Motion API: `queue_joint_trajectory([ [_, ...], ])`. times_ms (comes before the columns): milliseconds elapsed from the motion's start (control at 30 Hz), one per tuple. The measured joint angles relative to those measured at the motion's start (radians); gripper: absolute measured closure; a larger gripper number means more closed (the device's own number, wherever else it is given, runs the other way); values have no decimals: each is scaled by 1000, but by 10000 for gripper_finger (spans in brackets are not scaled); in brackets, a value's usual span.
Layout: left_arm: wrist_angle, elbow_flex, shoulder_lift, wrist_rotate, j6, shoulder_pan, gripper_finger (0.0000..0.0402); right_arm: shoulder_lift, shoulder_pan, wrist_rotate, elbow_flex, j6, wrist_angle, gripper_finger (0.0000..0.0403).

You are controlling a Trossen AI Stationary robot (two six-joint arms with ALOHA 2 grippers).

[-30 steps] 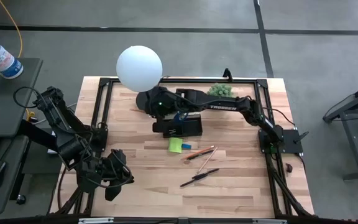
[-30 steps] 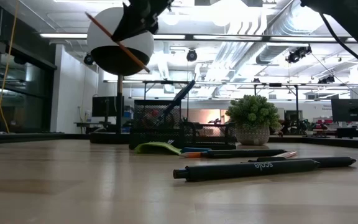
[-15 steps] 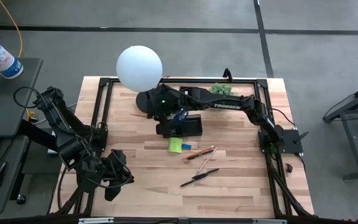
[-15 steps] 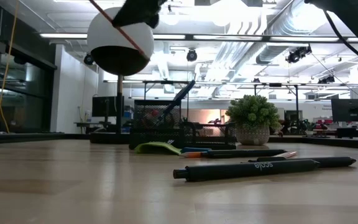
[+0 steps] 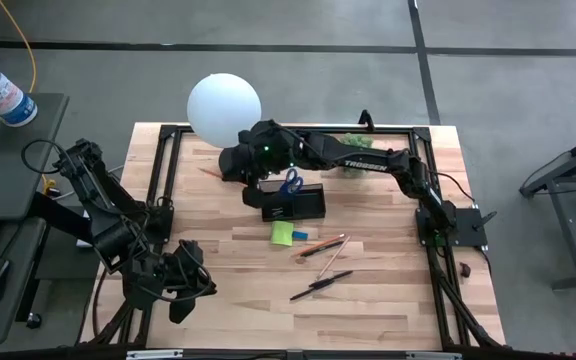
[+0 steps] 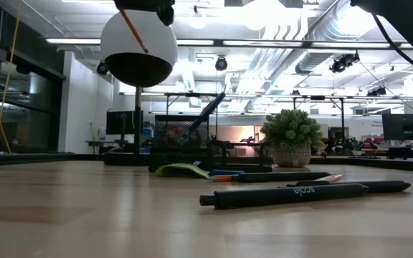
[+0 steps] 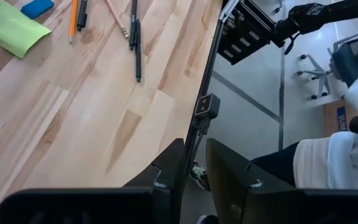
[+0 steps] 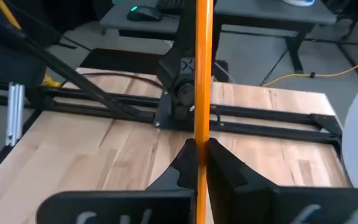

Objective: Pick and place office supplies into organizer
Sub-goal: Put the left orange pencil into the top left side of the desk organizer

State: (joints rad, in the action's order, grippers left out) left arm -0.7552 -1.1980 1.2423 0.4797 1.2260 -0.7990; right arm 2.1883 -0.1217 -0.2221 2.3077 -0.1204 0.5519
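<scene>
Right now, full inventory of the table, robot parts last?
organizer: one, black, table middle, below the lamp
scissors: one, blue handles, standing in the organizer
sticky-note pad: one, lime green, just in front of the organizer
small block: one, blue, beside the pad
pens and pencils on table: about four, orange, pale, dark
globe lamp: one, white
potted plant: one, green
right hand: shut on orange pencil, by the lamp
left hand: idle, table's left front corner

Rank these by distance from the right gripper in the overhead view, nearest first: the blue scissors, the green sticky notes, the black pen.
From the right gripper, shut on the orange pencil:
1. Blue scissors, in the organizer.
2. Green sticky notes, just beyond the organizer.
3. Black pen, farthest, table's near side.
</scene>
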Motion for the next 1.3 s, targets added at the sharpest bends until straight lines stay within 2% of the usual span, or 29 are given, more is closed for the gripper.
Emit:
queue_joint_trajectory([
  [300,6,0,0,4,4,0,346,-20,-47,-135,0,-25,71,403],
  [433,4,0,0,19,-14,0,346,-19,-49,-108,-4,-86,194,403],
  [533,0,0,0,28,-14,0,346,-42,-50,-104,-117,-99,171,403],
  [600,-3,0,0,34,-15,0,346,-97,-57,-105,-278,-78,86,403],
  [733,-4,0,0,38,-14,0,346,-305,-59,-62,-685,6,-251,403],
  [833,-4,0,0,38,-14,1,346,-465,-73,-74,-876,69,-478,403],
  [967,-5,0,0,66,-17,1,346,-601,-97,-96,-1013,161,-615,403],
  [1067,-3,0,0,90,-17,1,346,-656,-109,-93,-1088,195,-726,403],
  [1300,15,0,0,170,-14,1,346,-653,-149,-121,-1222,241,-910,403],
])
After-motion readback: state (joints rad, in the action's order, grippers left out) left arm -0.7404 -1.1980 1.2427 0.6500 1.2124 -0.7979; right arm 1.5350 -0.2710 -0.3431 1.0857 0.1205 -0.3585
